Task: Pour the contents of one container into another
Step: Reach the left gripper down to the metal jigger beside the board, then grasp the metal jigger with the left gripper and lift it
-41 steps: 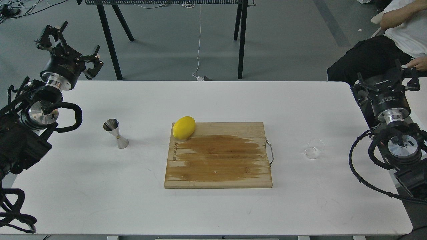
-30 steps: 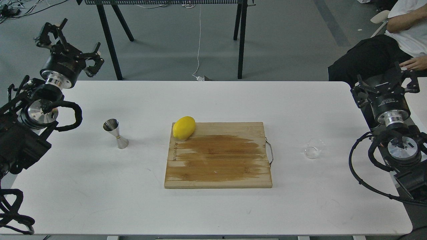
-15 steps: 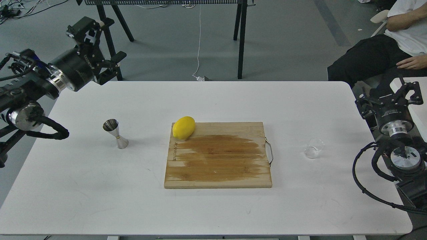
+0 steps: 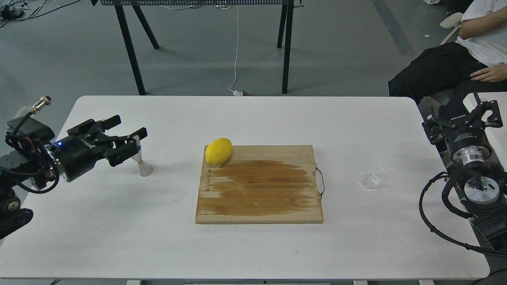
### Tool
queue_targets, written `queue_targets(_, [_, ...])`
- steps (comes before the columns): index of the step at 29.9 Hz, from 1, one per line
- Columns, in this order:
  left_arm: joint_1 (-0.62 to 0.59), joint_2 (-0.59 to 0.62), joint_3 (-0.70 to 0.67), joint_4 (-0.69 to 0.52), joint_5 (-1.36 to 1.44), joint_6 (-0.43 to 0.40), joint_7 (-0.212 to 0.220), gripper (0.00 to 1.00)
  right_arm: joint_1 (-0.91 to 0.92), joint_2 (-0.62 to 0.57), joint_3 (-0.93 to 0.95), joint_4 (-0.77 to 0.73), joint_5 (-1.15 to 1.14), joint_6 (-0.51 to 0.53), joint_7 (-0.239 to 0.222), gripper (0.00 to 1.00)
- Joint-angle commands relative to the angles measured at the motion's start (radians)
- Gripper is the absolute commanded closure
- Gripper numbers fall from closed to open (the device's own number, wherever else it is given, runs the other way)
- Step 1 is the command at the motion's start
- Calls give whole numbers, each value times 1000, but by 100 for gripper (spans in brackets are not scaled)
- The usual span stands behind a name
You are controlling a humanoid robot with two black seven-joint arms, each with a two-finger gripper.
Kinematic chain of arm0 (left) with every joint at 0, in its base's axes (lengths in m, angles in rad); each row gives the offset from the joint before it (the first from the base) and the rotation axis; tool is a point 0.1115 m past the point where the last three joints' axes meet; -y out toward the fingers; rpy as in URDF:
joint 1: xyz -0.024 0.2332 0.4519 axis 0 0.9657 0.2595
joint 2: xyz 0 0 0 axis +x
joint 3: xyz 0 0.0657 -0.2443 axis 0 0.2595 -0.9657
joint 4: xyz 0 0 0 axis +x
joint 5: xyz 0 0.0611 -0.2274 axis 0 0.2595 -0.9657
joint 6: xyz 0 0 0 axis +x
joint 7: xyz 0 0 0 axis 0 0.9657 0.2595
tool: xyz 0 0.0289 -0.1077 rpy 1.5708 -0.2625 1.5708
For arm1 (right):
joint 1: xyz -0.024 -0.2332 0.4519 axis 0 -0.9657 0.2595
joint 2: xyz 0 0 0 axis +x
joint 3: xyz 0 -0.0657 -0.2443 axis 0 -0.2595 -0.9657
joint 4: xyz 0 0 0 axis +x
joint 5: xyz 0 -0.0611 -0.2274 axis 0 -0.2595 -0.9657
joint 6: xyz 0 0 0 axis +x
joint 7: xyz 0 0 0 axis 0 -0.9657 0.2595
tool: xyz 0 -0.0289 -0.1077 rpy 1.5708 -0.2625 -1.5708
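The steel jigger (image 4: 143,167) stands upright on the white table (image 4: 253,118), left of the cutting board. My left gripper (image 4: 130,133) is well above the table and points right, open, right at the jigger. Its near finger (image 4: 123,151) covers the jigger's upper cone, and I cannot tell whether they touch. The clear glass cup (image 4: 373,177) sits on the table to the right of the board, and I cannot tell what it holds. My right gripper (image 4: 462,116) stands open and empty at the table's right edge, behind and to the right of the cup.
A wooden cutting board (image 4: 259,190) with a metal handle (image 4: 321,180) lies mid-table, with a lemon (image 4: 218,151) on its far left corner. A seated person (image 4: 455,59) is at the back right. Black stand legs (image 4: 287,47) rise behind the table.
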Motion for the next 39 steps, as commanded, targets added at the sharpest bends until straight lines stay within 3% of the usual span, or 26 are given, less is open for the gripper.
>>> queue_targets(1, [62,-11,-1,83,186,75,8,7,-11,0,1,1,0,0,-1,0])
queue_targets(11, [82,-267,1,496,190,117,-2,7,-12,2,-10,1,-3,0,1,0])
queue_targets(24, [37,-473,-13,655,50,117,1,13,-12,0,-31,-48,-74,0,1,0])
queue_targets(31, [19,-505,-15,672,45,117,4,20,-12,0,-33,-58,-75,0,1,0])
queue_targets(39, [-3,-567,-13,771,47,117,-1,29,-11,26,-33,-83,-75,0,1,0])
